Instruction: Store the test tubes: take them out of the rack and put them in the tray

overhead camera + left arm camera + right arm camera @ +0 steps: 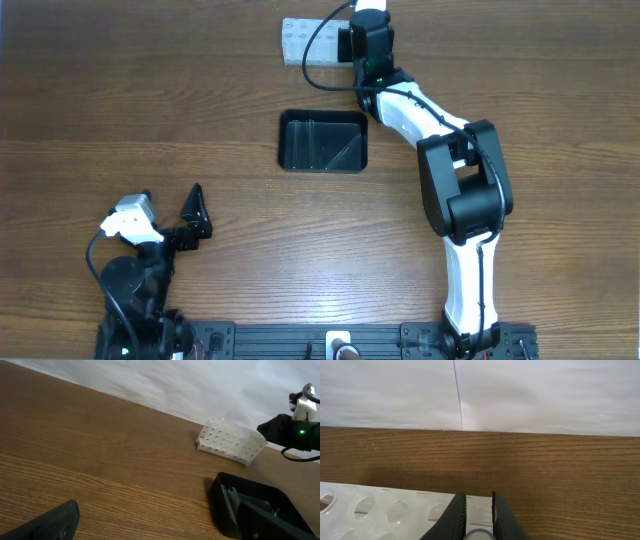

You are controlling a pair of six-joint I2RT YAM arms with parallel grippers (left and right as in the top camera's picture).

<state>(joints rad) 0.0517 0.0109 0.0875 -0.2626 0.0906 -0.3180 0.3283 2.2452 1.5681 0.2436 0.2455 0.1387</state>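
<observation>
Right tool (pixel 477 496) stands over the white rack (pixel 380 510) at the far edge of the worktop (pixel 150 100), its two dark fingers drawn close together and pinching the rim of a clear test tube (pixel 479 534) between them. The left tool (pixel 196 212) sits low near its own base, well apart from everything else; I cannot tell whether it is spread or pressed together.

The brown wood-grain worktop carries few things. A white backdrop (pixel 520 395) rises behind its far edge. The right arm (pixel 460 180), white and black, reaches up from the near edge and passes just beside the tray (pixel 284 150) on its right. The way between rack and tray is bare wood.

The tray is black, rectangular and shallow, near the middle of the worktop, with the rack farther off beyond it. Clear tubes (pixel 335 150) lie inside it, some at an angle. The rack is a pale block with rows of round holes.

From above, the rack (pixel 305 40) and tray are seen in line, the tool at the rack's right end. The left wrist view gives the rack's (pixel 230 442) side and dotted top, and the tray's (pixel 220 505) wall with glassy tubes inside. The right wrist view gives the open holes close up and the held tube's round rim.
</observation>
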